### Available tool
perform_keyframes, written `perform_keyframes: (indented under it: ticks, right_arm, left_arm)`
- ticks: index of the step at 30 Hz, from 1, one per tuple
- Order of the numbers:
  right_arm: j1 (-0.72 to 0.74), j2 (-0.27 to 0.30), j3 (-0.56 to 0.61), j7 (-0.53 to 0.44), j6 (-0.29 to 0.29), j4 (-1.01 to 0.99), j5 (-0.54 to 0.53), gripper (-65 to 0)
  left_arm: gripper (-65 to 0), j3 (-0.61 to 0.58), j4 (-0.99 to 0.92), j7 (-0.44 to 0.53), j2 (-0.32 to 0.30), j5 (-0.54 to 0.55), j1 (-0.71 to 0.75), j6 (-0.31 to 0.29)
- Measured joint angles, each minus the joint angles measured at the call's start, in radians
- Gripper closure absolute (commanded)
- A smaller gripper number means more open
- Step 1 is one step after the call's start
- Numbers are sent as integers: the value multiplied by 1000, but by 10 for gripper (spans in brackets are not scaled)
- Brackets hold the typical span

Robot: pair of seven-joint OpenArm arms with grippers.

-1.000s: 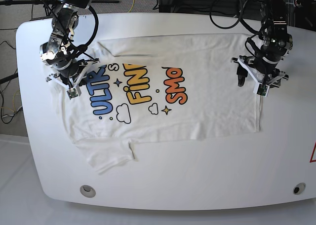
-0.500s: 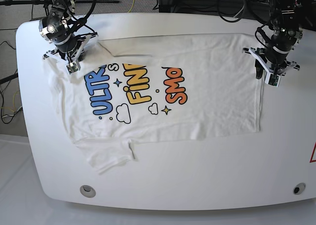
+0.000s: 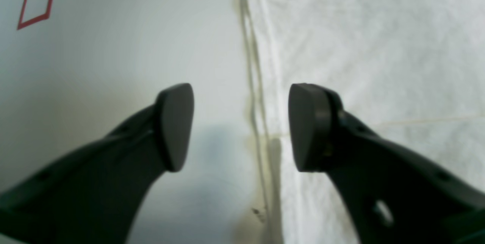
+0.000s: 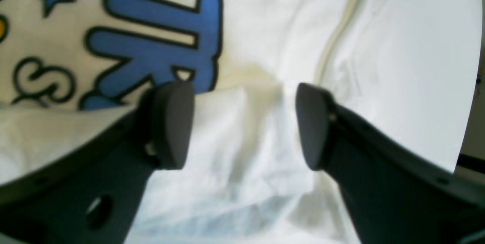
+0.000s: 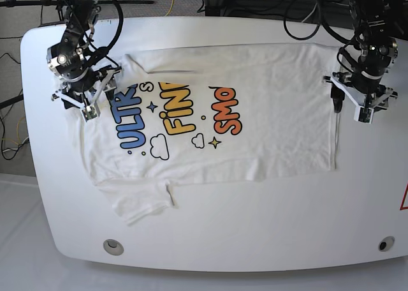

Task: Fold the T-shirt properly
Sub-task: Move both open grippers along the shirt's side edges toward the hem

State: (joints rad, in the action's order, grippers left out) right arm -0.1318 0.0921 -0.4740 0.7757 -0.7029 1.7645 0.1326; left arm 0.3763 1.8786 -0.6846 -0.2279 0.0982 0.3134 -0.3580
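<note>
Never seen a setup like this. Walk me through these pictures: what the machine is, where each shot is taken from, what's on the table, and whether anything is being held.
This is a robot with two arms over a white table. The base picture looks down from above. The other two come from cameras on the wrists, each looking out between the two dark fingers of its own claw. A white T-shirt lies spread print side up, its top edge folded over. The left claw, on the right in the overhead picture, is open above the shirt's hem, one finger over bare table. The right claw is open over the shoulder end, near the blue letters. Neither holds anything.
</note>
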Motion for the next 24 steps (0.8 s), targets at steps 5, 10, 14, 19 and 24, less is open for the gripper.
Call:
perform_keyframes:
  ticks: [5, 10, 14, 19, 24]
  right_arm:
    - [81, 6, 3, 2, 3, -55, -3, -457]
    - [135, 8, -3, -4, 2, -120, -5, -470]
    - [148, 10, -6, 13, 3, -139, 2, -470]
    - [140, 5, -21, 12, 3, -123, -5, -442]
    - [99, -12, -53, 16, -4, -69, -27, -354]
  left_arm:
    - [-424, -5, 0, -17, 8, 0, -1, -9]
    - [-425, -5, -13, -16, 2, 0, -2, -5]
    - [-416, -6, -24, -17, 2, -2, 3, 0]
    - [-364, -11, -16, -18, 3, 8, 3, -7]
    - [-306, -6, 11, 46, -3, 37, 22, -21]
